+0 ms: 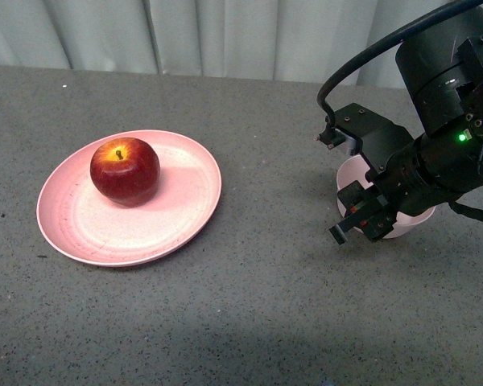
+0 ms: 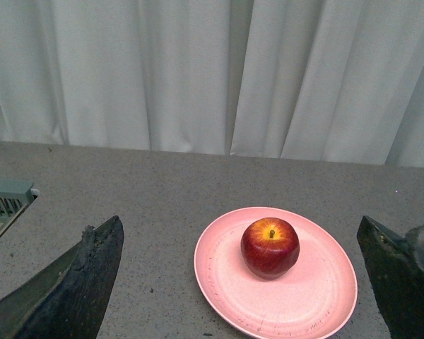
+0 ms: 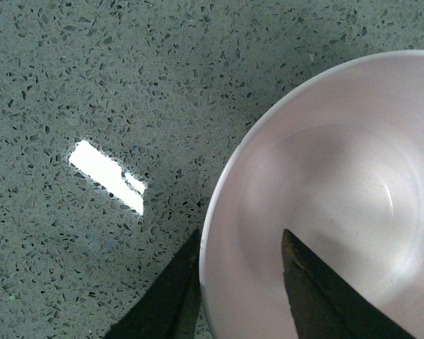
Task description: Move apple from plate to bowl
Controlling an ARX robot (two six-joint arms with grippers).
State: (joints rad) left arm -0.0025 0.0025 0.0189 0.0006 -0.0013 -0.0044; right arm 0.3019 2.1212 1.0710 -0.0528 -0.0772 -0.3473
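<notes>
Soft overhead light; glare patch [image 3: 107, 176] on the table [image 3: 49, 63]; faint shadows.

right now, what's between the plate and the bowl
Nothing: in the front view only bare speckled tabletop separates the plate from the bowl.

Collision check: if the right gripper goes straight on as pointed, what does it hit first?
Probably the bowl: its rim lies between the right gripper's open fingers, one inside, one over the table. Depth unclear.

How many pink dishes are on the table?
2. The wide plate lies on the left, holding the apple. The small bowl sits further right, partly covered by the right arm. No other pink dish shows.
</notes>
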